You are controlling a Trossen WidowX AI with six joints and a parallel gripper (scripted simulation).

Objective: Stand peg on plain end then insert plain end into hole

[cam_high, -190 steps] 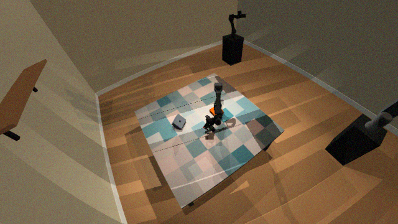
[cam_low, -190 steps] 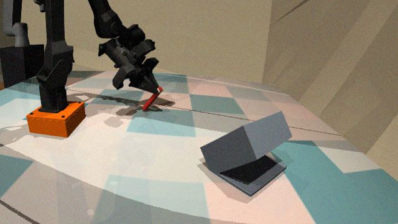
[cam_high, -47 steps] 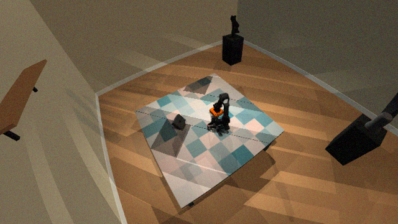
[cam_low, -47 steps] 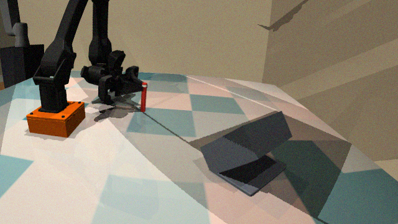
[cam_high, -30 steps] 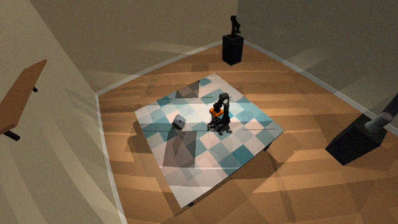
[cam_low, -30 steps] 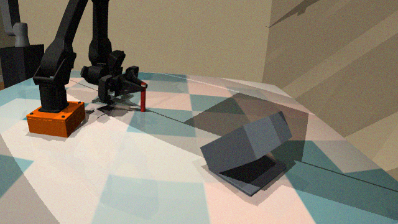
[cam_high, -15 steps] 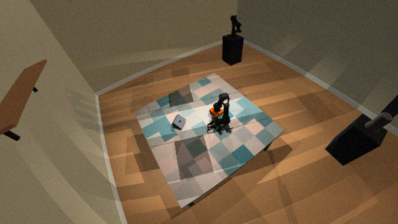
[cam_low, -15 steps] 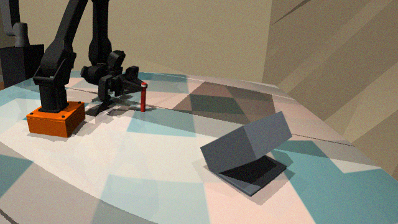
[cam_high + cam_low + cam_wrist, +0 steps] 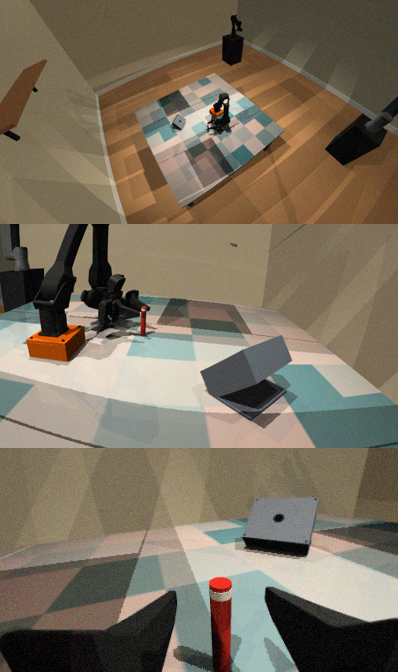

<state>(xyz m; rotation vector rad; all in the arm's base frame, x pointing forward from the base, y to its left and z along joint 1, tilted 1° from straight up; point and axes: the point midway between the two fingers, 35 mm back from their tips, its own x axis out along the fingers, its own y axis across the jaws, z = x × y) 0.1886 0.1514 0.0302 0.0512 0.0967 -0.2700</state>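
Observation:
The red peg point(image 9: 208, 126) point(image 9: 143, 325) point(image 9: 221, 630) stands upright on the table, with its white band near the top and its plain end down. My gripper point(image 9: 143, 311) point(image 9: 220, 595) is open, with one finger on each side of the peg's upper part. The wrist view shows gaps between the peg and both fingers. The grey sloped panel point(image 9: 177, 124) point(image 9: 227, 373) point(image 9: 297, 530) stands apart from the peg. Its dark round hole point(image 9: 180, 121) point(image 9: 278, 518) is empty; the exterior camera sees the panel from the side and behind, so the hole is hidden there.
The arm's orange base point(image 9: 216, 112) point(image 9: 56, 345) is on the patchwork-patterned table point(image 9: 193, 199) point(image 9: 174, 382). The panel's thin base plate point(image 9: 251, 416) rests on the table under the tilted block. Black pedestals point(image 9: 232, 50) point(image 9: 12, 290) stand on the floor away from the table.

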